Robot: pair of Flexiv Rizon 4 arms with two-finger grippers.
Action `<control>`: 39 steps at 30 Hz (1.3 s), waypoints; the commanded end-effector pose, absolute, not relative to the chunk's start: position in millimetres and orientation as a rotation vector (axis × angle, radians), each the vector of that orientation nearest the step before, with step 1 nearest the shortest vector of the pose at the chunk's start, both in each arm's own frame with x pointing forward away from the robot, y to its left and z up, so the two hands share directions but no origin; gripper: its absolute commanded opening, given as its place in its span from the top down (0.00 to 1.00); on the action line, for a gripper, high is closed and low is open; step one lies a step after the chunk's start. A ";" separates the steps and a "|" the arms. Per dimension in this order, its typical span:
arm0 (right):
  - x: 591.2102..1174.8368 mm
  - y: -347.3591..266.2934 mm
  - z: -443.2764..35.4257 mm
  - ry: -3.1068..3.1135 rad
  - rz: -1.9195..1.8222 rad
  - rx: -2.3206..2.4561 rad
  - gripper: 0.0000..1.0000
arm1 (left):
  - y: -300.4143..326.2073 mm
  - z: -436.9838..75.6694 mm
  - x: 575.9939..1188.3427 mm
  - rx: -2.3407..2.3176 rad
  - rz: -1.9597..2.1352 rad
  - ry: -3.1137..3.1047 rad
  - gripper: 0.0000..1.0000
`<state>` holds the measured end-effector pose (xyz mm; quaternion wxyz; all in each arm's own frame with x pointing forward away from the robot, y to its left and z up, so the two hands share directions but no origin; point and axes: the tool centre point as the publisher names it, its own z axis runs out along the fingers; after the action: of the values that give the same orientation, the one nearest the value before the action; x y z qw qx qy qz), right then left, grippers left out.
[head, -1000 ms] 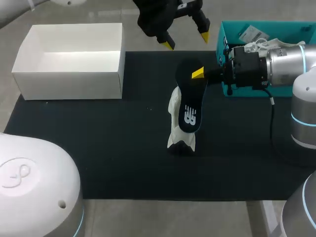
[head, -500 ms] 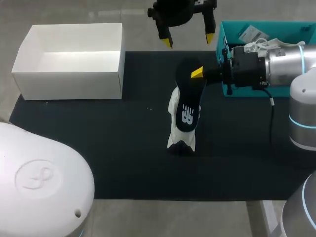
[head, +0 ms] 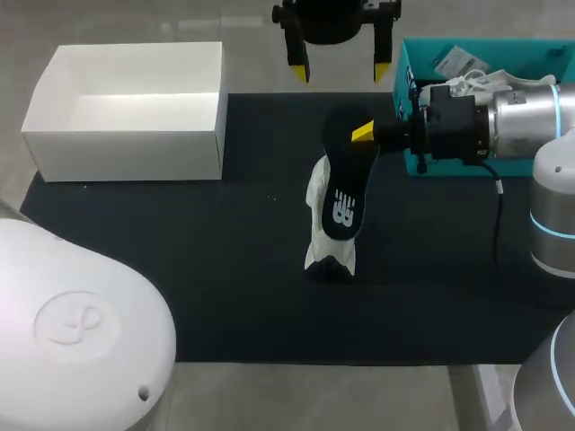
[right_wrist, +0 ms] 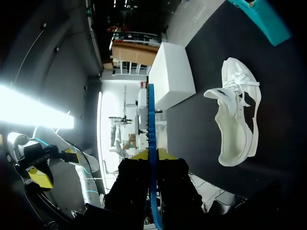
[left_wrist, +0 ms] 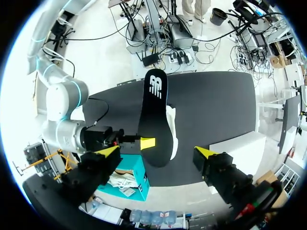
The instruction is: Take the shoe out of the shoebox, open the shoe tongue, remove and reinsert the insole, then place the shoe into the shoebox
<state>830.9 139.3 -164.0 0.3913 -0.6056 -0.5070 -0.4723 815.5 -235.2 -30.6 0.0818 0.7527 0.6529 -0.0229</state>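
left arm (head: 333,18): pointing down, jaws wide apart | right arm (head: 512,121): horizontal, jaws clamped on insole (head: 346,190)

The worktop was black, with grey floor seen in a strip along the near edge and again past the far edge. A few pale specks (head: 269,197) were seen on the worktop. At the far right, an open teal box (head: 404,67) was set on the worktop at its far edge. Inside it, a white printed tag (head: 456,61) was laid beside crumpled white material (head: 476,83). From the left wrist view the material was seen heaped against one of the box's walls.
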 end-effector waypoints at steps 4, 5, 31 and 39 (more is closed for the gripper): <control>829.4 141.0 -163.6 -1.290 -1.198 -1.540 1.00 | -233.7 -29.5 814.8 2.241 -0.075 1.943 0.00; 829.1 140.9 -163.6 -1.290 -1.197 -1.541 1.00 | -233.7 -29.3 814.6 2.241 -0.076 1.938 0.00; 823.7 129.8 -145.2 -1.260 -1.193 -1.472 1.00 | -184.1 -58.8 826.9 1.893 -0.701 1.540 0.00; 822.7 114.6 -127.9 -1.241 -1.221 -1.480 1.00 | -159.6 -54.7 836.6 1.577 -0.884 1.474 0.00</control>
<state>830.0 120.3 -133.9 0.4180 -0.5882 -0.4977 -0.4813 839.4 -182.1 -44.4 0.2235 0.7196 0.6306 -0.1858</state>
